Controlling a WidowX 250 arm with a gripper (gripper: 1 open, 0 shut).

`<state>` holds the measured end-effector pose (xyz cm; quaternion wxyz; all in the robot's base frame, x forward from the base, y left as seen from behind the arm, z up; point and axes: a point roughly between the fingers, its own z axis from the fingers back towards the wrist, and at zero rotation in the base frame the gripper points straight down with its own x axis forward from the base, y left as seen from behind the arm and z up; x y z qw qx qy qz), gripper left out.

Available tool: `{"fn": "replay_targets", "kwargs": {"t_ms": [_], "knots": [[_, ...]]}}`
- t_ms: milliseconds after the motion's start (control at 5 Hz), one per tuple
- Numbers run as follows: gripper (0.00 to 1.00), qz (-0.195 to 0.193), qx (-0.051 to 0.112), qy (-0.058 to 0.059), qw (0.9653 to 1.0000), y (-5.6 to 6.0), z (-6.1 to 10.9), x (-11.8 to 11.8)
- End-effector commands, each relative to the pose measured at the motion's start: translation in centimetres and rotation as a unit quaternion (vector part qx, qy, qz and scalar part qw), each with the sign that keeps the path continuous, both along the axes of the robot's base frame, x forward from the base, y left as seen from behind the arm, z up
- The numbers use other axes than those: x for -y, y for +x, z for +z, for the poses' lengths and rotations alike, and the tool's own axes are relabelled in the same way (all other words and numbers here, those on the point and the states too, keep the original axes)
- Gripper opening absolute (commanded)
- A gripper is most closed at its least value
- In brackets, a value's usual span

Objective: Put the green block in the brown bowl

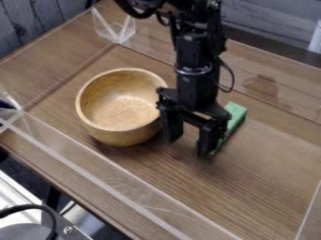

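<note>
The green block (234,117) lies on the wooden table to the right of the brown bowl (124,106), which stands upright and holds nothing. My gripper (190,139) points straight down, low over the table, in the space between the bowl's right wall and the block. Its black fingers are open, with nothing held. The right finger (209,141) covers the block's near end. The left finger stands close to the bowl's rim. The block does not sit between the fingers.
Clear plastic walls (115,28) ring the wooden table (269,178), with a low transparent edge along the front left (75,173). A dark cable (32,220) loops below the table at the bottom left.
</note>
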<state>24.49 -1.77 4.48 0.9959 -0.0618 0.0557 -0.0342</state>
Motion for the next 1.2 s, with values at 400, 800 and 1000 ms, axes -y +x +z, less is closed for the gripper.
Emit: {"fn": "replay_targets", "kwargs": {"t_ms": [400,800,1000], "knots": [[1.00,-0.043,0.058,-0.012,0.9973,3.5,2.5,1.1],[1.00,-0.054,0.076,-0.024,0.9954,4.0,3.1,3.0],[1.00,-0.050,0.092,-0.037,0.9937,4.0,3.2,3.0]]}}
